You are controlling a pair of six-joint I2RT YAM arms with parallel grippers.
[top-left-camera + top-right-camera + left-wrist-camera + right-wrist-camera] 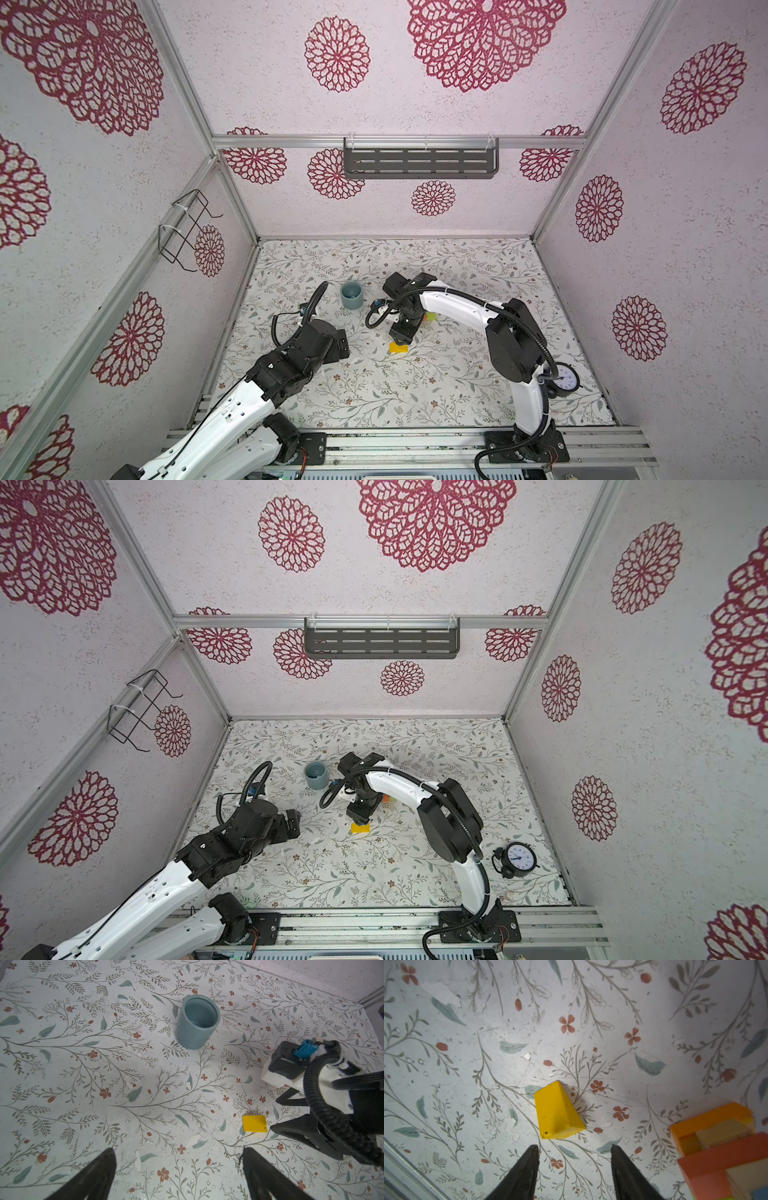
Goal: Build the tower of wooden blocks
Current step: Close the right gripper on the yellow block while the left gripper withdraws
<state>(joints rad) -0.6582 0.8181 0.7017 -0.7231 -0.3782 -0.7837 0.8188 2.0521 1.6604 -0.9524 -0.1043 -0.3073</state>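
1. Right gripper (574, 1147): fingers moderately apart and empty, tips just short of the yellow block (557, 1111).
2. Left gripper (178, 1151): fingers wide, empty.
3. In a top view, the tower (431, 317) stands between one and two o'clock from the block, mostly hidden under the right arm (453, 305).
4. Teal cup (351, 295) lies toward eleven o'clock, alarm clock (517, 860) toward three.
5. Floral table (374, 395); rosette-patterned walls (665, 249).

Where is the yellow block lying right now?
In both top views the yellow block lies alone on the table mat near its middle, just ahead of the open right gripper and apart from the tower.
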